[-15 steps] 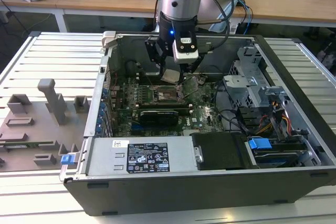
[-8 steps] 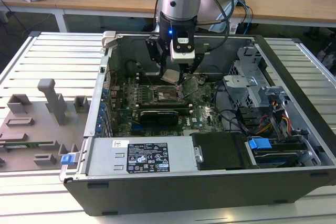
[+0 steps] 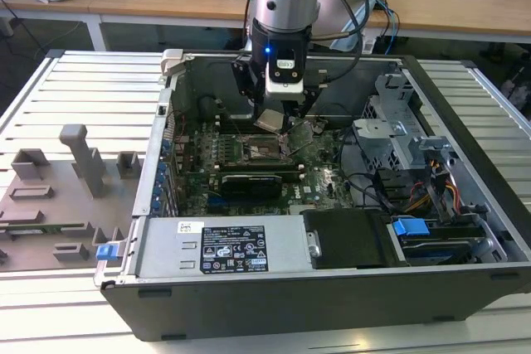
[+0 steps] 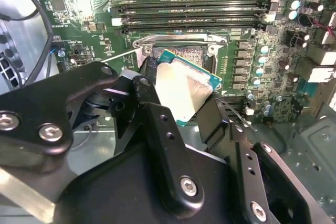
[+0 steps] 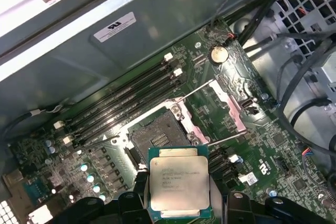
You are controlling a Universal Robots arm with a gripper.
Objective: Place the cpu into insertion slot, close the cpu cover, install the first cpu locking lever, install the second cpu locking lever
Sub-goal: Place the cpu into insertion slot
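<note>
First wrist view shows the jaws clamped on the cpu [image 5: 179, 184], held just beside the insertion slot [image 5: 157, 136], above its bare pin field. Judged risk: the chip sits tilted in the grip, so an off-square descent could bend pins.

surface: pale slatted table [image 3: 83, 89] | on it: open computer case [image 3: 290, 296], mid-table | grey fixture blocks [image 3: 83, 159], exterior view's left
</note>
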